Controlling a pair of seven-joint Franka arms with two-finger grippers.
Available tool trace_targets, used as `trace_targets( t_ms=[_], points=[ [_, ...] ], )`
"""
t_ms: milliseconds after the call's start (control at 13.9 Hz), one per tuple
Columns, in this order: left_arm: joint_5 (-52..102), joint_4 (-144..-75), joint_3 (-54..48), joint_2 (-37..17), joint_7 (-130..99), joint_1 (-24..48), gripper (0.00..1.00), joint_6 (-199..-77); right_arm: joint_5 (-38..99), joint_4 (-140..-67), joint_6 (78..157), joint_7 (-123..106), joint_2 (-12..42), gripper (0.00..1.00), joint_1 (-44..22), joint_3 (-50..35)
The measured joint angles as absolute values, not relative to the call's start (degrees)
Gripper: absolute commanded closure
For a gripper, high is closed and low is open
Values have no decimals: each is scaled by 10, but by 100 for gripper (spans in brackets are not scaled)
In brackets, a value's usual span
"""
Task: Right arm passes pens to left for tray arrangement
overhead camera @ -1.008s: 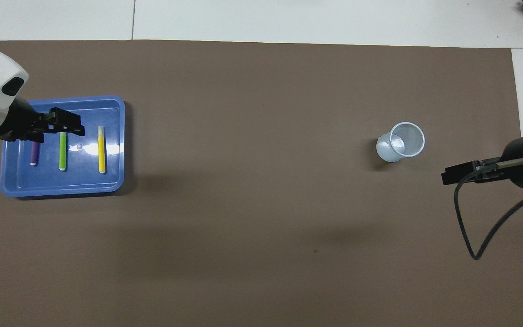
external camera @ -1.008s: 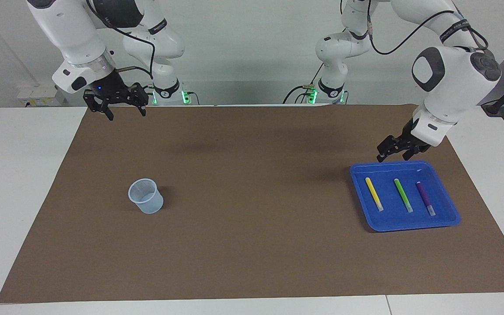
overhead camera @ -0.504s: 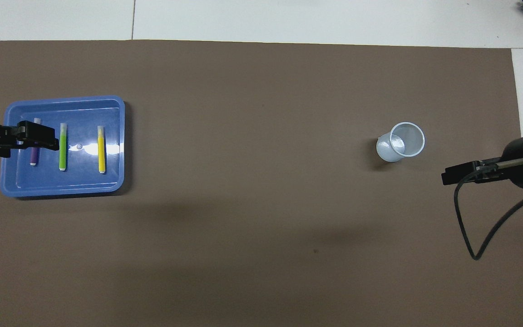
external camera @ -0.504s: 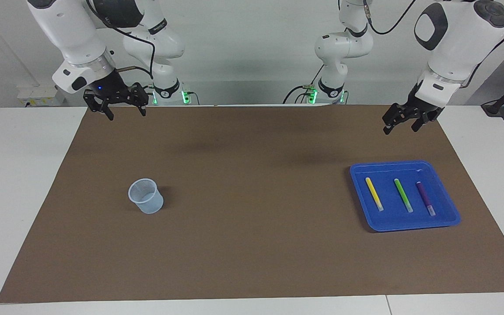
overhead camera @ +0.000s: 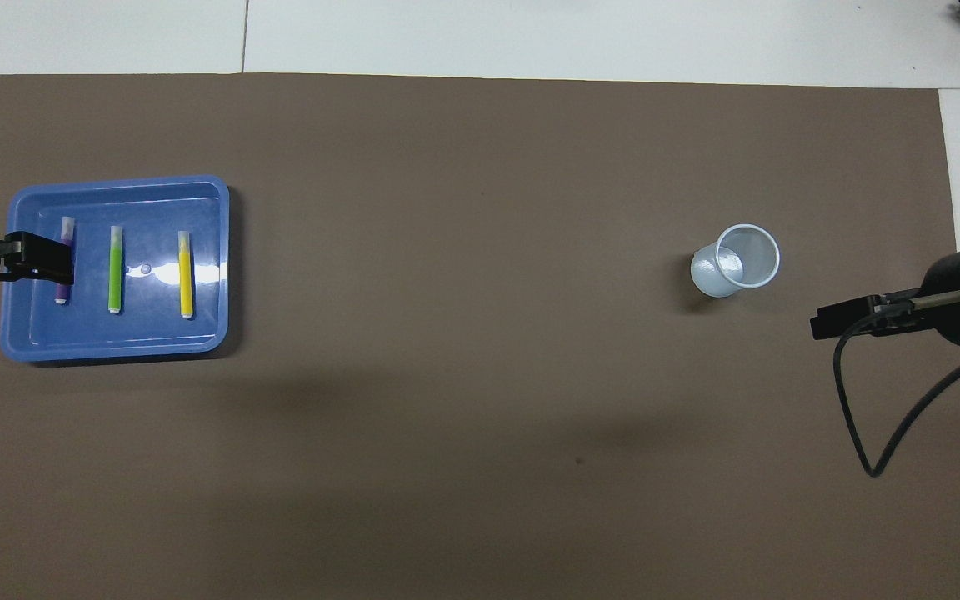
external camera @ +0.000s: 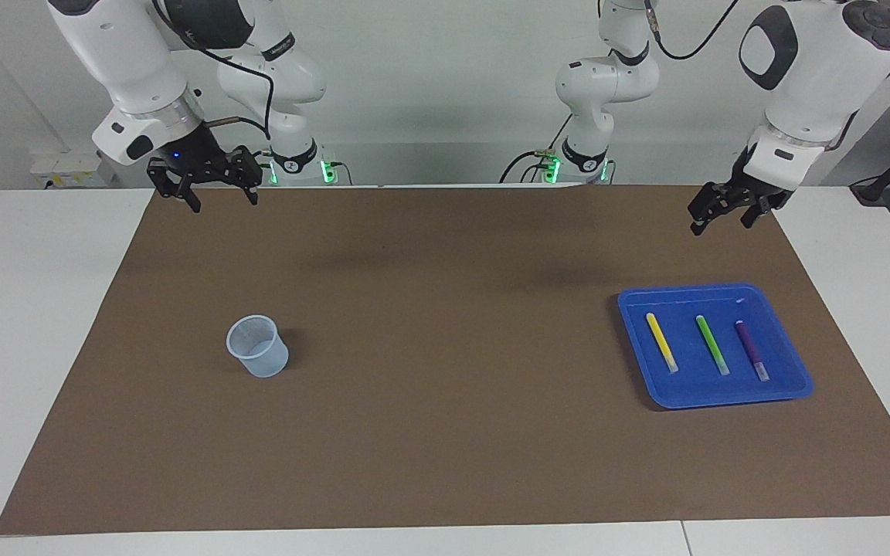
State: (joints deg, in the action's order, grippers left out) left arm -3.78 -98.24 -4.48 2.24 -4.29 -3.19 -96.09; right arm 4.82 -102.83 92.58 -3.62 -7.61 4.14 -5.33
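On the pens (external camera: 711,345) — no writing legible.

— Where's the facing camera?

— High up across the table, looking back at the two arm bases along the frame's top, from some way off.

— And the overhead one?

— Above the robots' end, aimed steeply down. Both take in the brown paper mat (external camera: 445,363) (overhead camera: 480,375) and the shallow bright blue plastic tray (external camera: 789,386) (overhead camera: 113,346): lower right in one, left edge in the other.
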Motion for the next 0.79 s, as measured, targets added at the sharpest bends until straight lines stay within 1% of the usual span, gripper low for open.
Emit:
trace_targets(
  t_ms=[360,792],
  points=[
    [-39,-982,-47,34,-38,-23,0,-958,48,-1028,926,-36,-76,0,41,-53],
    [-39,-982,-47,35,-38,-20,0,-958,48,-1029,925,-36,-76,0,41,-54]
  ],
)
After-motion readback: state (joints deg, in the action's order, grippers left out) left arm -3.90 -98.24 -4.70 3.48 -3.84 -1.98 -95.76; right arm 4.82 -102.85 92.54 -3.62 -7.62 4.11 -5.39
